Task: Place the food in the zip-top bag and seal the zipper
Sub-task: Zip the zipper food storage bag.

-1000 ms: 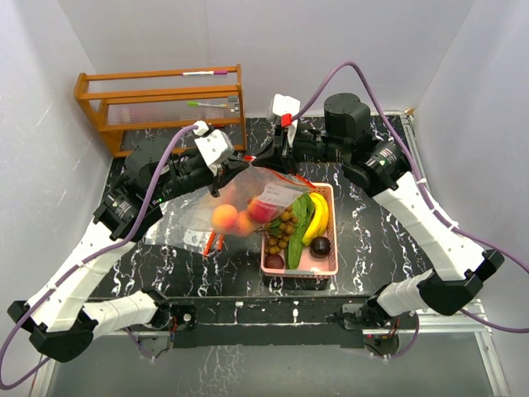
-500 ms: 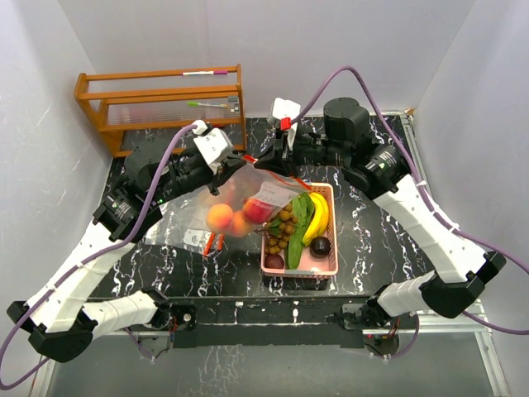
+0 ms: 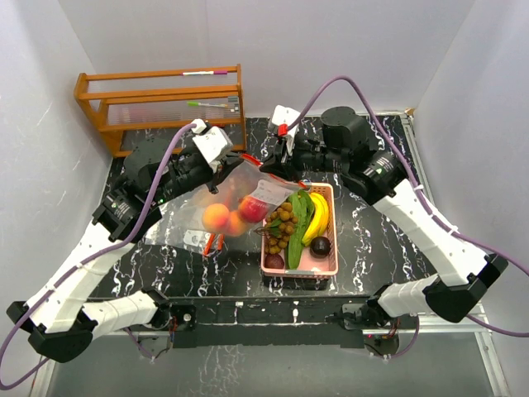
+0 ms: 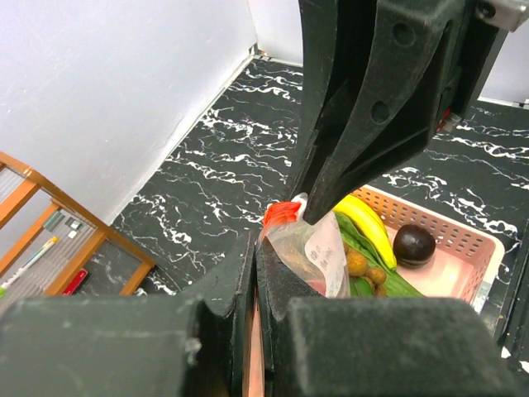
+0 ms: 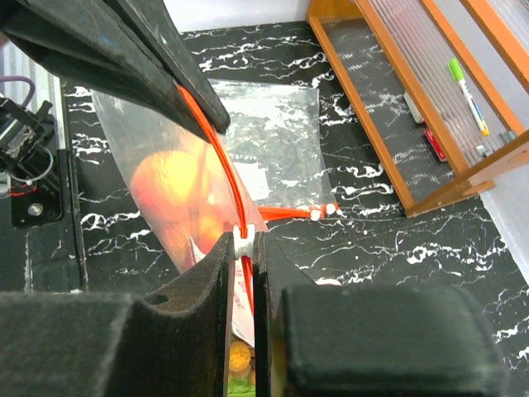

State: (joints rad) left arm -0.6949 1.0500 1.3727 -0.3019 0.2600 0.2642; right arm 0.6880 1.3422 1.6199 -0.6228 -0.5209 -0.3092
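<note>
Top external: zip-top bag (image 3: 235, 194) hangs at frame centre, pinched between left end effector (image 3: 225, 165) and right end effector (image 3: 266, 161). Holds orange and red fruits (image 3: 216, 217). Bananas (image 3: 318, 217) lie in pink basket (image 3: 302, 266), just right.
Left wrist: clamps shut on bag edge, lower centre.
Right wrist: closes on orange zipper (image 5: 223, 165), lower centre.

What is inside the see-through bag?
Through the bag you can see orange fruits and a red fruit. A white label on the bag hides whatever lies behind it, so there may be more.
</note>
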